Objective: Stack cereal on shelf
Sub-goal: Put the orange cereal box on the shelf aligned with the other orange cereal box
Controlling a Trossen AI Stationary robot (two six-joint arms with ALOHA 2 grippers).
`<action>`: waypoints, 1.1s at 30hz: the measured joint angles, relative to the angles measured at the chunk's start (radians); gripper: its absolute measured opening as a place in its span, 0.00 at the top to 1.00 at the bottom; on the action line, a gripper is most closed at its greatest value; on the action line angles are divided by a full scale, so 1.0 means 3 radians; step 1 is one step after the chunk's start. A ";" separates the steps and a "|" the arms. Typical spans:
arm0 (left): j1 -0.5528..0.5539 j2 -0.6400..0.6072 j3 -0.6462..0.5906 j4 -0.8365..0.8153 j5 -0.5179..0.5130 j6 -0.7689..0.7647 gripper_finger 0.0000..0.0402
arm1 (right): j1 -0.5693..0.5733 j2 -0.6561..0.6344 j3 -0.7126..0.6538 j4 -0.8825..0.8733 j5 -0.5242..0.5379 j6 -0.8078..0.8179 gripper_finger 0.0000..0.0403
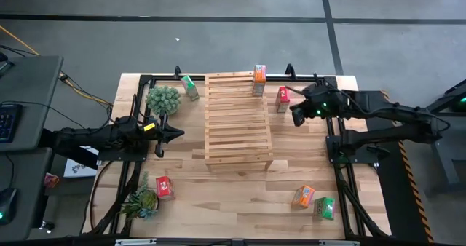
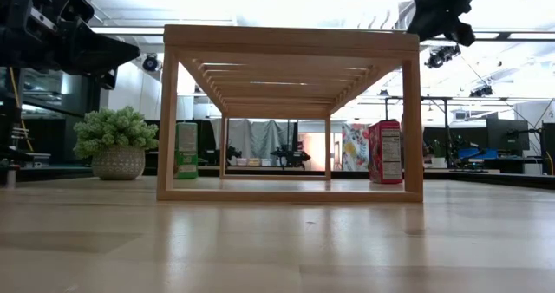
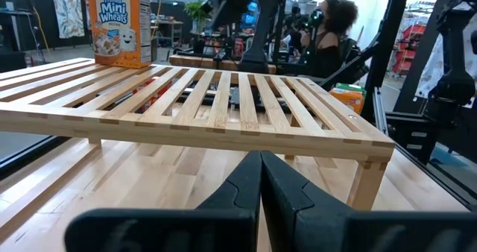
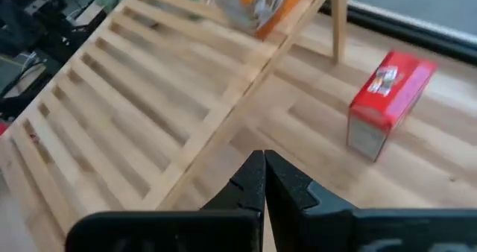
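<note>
Cereal is scattered: one orange box (image 1: 259,73) stands on the shelf (image 1: 238,122) at its far corner, just ahead of my right gripper (image 1: 297,116) — fingers pressed together, holding nothing. A red box (image 1: 282,98) sits on the table (image 1: 240,195) right beside that gripper, between it and the shelf. My left gripper (image 1: 177,133), also closed and empty, points at the shelf's near side. Off from it toward the table's front edge stands another red box (image 1: 164,187); a green box (image 1: 190,87) stands off beside it at the shelf's far corner.
</note>
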 joint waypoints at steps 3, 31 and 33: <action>-0.0001 0.0000 -0.0001 0.0001 0.0001 0.0000 1.00 | 0.0172 -0.0041 -0.0099 -0.0019 0.0122 0.0294 0.98; 0.0000 0.0000 0.0000 0.0000 0.0000 0.0000 1.00 | 0.2803 0.0733 0.0813 -0.1420 -0.0753 0.5246 0.23; 0.0000 0.0000 -0.0001 0.0001 0.0001 0.0000 1.00 | 0.2936 0.0986 0.1054 -0.1829 -0.0842 0.5416 0.23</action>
